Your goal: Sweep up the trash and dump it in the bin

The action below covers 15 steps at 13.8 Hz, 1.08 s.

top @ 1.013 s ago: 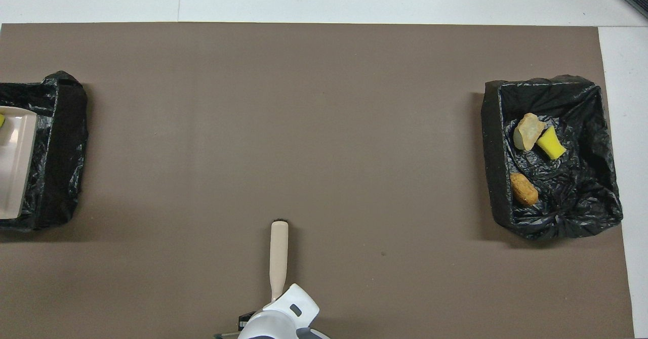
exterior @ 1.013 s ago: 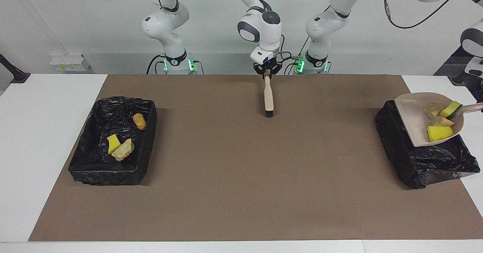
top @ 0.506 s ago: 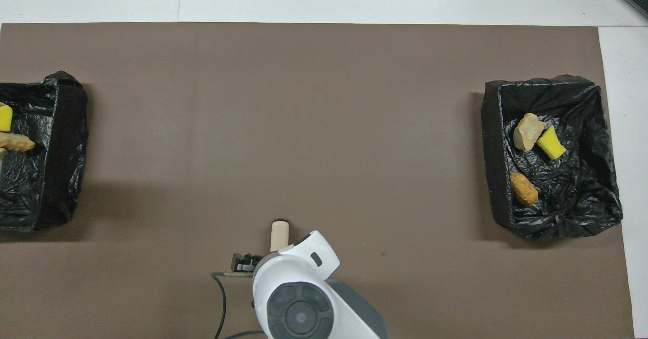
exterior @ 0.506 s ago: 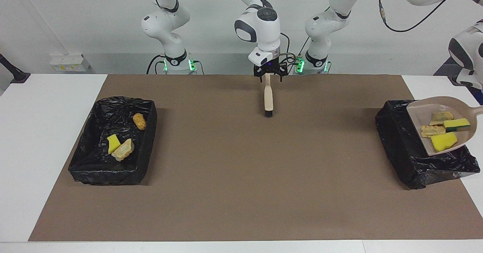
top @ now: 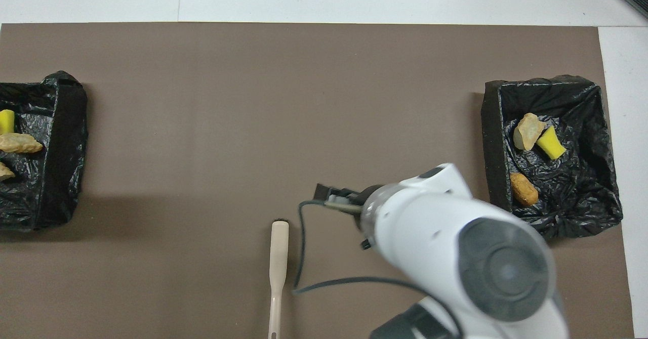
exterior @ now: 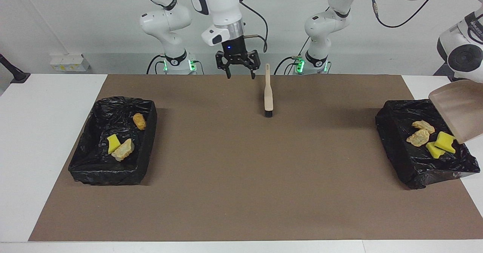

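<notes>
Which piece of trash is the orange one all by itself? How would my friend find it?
Find the black-lined bin at the right arm's end of the table. Three scraps lie in it. The orange-brown chunk sits alone, nearest the robots, apart from the yellow sponge bit and pale tan chunk that touch each other.

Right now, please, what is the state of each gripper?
Right gripper: open, empty, above the mat beside the brush.
Left gripper: out of view, shut; the dustpan hangs tipped over the bin.
</notes>
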Tool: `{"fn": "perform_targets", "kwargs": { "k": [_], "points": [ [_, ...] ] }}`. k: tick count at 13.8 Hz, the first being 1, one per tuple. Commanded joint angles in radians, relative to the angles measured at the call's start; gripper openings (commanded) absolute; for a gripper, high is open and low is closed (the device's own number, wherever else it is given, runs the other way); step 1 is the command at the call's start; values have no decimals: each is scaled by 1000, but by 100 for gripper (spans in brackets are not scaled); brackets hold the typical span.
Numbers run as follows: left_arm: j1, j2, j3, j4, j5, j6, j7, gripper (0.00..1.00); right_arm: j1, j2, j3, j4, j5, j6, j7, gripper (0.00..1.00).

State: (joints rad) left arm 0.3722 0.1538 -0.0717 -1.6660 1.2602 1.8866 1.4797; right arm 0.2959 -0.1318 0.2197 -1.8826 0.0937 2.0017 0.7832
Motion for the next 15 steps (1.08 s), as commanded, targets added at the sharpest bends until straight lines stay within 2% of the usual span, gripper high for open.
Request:
{"fn": "perform_targets", "kwargs": {
  "k": [1, 3, 7, 8, 10, 13, 15],
  "points": [
    [-15, -77, -2, -31, 2, -12, 28, 0, -171, 56, 12, 167, -9, -138, -136, 100],
    [-44, -70, -14, -11, -69, -38, 27, 0, -248, 98, 13, 261, -69, -252, -243, 100],
    [-70, -53, -14, 37, -390, -34, 27, 0, -349, 191, 7, 457, -91, -457, -422, 100],
    [-72, -53, -16, 37, -469, -31, 19, 0, -365, 192, 7, 456, -91, -458, -446, 100],
    [-111, -53, -14, 29, -704, -72, -13, 0, -386, 172, 6, 424, -86, -457, -479, 100],
    [-215, -60, -17, 15, -864, -185, -185, 0, -425, 147, 4, 386, -83, -465, -502, 100],
    [-278, -57, -19, 9, -949, -225, -318, 0, -426, 95, 6, 305, -81, -456, -521, 100]
  ]
}}
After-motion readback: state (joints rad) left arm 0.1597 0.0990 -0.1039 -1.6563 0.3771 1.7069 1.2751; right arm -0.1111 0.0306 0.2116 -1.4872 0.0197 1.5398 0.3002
